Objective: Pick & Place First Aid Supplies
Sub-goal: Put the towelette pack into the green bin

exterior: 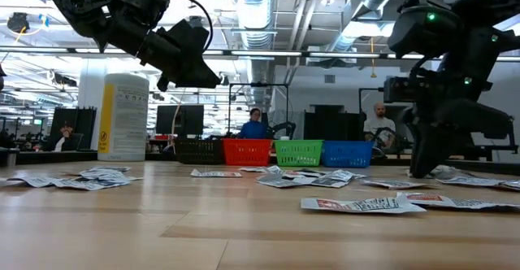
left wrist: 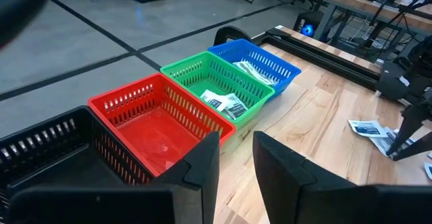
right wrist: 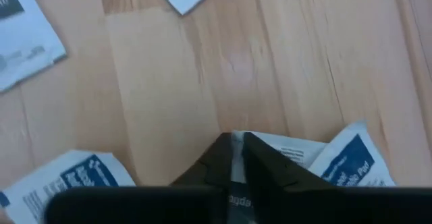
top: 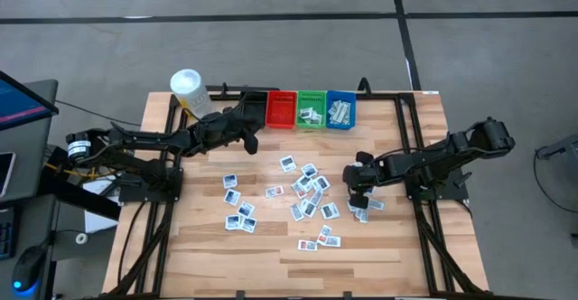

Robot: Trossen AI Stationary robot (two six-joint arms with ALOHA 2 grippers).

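Note:
Many small white packets [top: 307, 190] with blue or dark print, the first aid supplies, lie flat and scattered on the wooden table. My right gripper [top: 358, 192] is down among the right-hand cluster, its fingers nearly together on one blue-printed packet [right wrist: 341, 162]. In the low view this gripper [exterior: 422, 169] stands upright on the tabletop. My left gripper [top: 250, 134] hovers open and empty above the table's far part. It sits just in front of the black bin [top: 255, 107] and the red bin [left wrist: 152, 119]. My right gripper pinches a white packet between its two fingertips; a thin strip of the packet [right wrist: 236, 158] shows in the narrow gap. The fingers come from above, pointing steeply down. The rest of the packet lies on the table beside the fingers.
A row of bins stands at the far edge: black, red, green [top: 312, 108] and blue [top: 340, 108], the last two holding packets. A white-capped bottle [top: 188, 90] stands at the far left corner. Bare wood lies along the near edge.

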